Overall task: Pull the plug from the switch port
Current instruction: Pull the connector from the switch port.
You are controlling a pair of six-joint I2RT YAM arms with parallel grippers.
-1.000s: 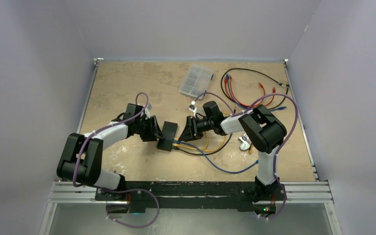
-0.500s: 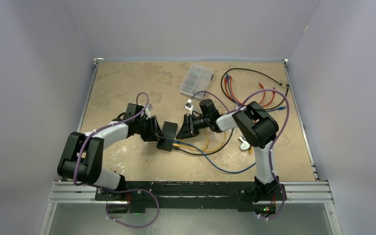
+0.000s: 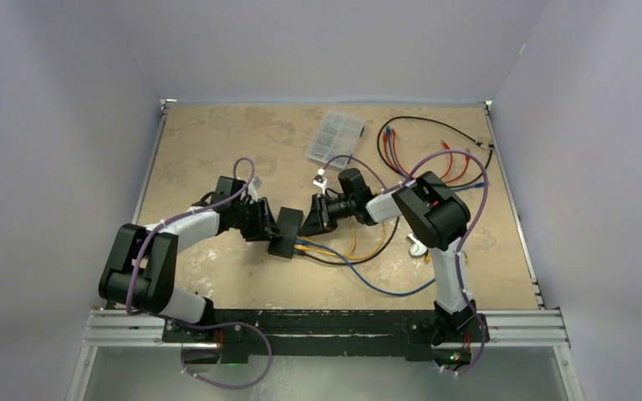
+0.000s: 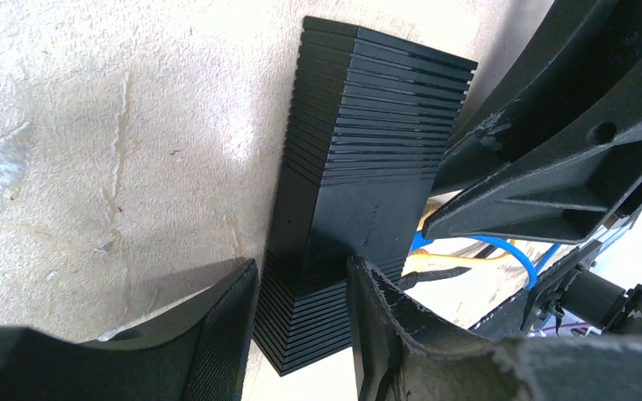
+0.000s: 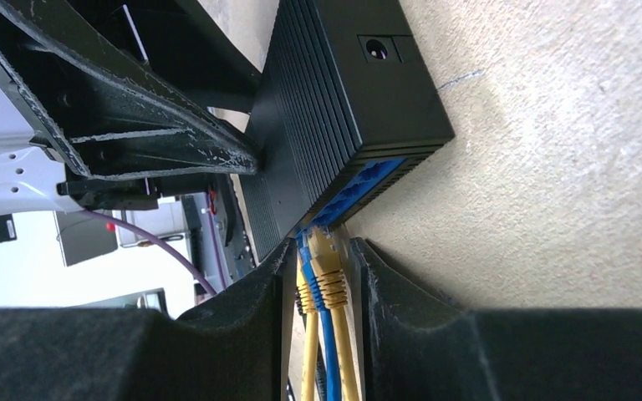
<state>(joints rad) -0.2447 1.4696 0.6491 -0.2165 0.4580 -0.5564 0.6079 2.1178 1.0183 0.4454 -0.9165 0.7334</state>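
The switch (image 3: pixel 286 231) is a small ribbed black box lying mid-table. My left gripper (image 3: pixel 269 224) is shut on its left end; the left wrist view shows the switch (image 4: pixel 368 150) pinched between the two fingers of this gripper (image 4: pixel 301 267). Yellow and blue plugs (image 5: pixel 330 267) sit side by side in the blue ports of the switch (image 5: pixel 343 100). My right gripper (image 5: pixel 323 246) reaches in from the right (image 3: pixel 308 225), its jaws still closing around the plugs. Which single plug will bear the grip is hidden.
Yellow, blue and black cables (image 3: pixel 343 251) trail right from the switch, and a blue one loops toward the near edge. A clear compartment case (image 3: pixel 335 137) lies at the back. Red, blue and black leads (image 3: pixel 435 154) lie back right. A small white part (image 3: pixel 418 244) sits by the right arm.
My right gripper has slid left to the switch's port side and its jaws have narrowed around the plugs. The left gripper and the switch have stayed put.
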